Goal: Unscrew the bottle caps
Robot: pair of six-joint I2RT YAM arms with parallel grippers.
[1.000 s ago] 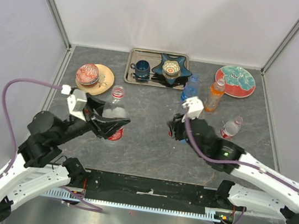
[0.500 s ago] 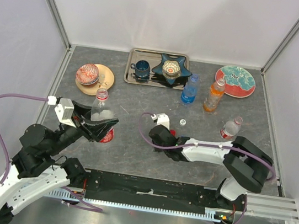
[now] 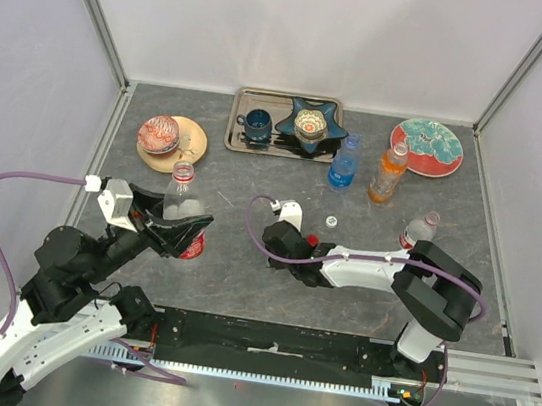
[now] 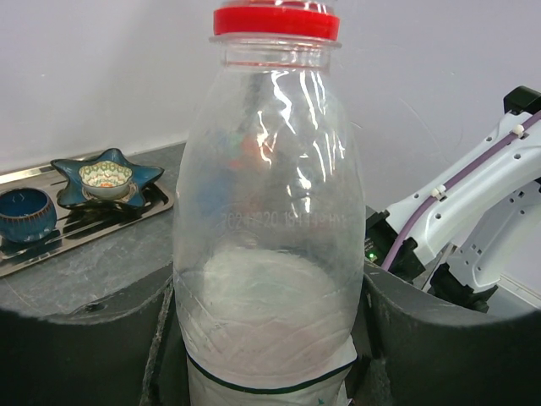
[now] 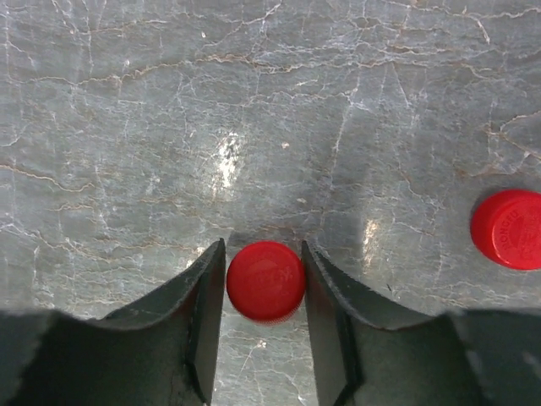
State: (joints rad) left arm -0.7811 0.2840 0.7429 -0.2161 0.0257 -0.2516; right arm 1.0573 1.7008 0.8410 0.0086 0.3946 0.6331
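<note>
My left gripper (image 3: 184, 230) is shut on a clear bottle (image 3: 181, 209) with a red-and-white label and holds it upright. Only a red ring (image 4: 276, 20) sits on the neck. My right gripper (image 5: 264, 254) is low over the table, and its fingers are opening around a loose red cap (image 5: 265, 281). A second red cap (image 5: 510, 228) lies just right of it, also seen in the top view (image 3: 313, 239). A white cap (image 3: 331, 221) lies on the table. The blue bottle (image 3: 343, 163) and orange bottle (image 3: 388, 174) stand at the back. Another clear bottle (image 3: 417, 231) sits at the right.
A metal tray (image 3: 337, 106) at the back holds a dark blue cup (image 3: 256, 123) and a star-shaped dish (image 3: 312, 122). A patterned plate (image 3: 427, 145) is at the back right. A tan plate with a round patterned object (image 3: 159, 134) is at the back left.
My left arm has drawn the bottle left and nearer. My right arm has swung left and down to the table, then shifted slightly further left.
</note>
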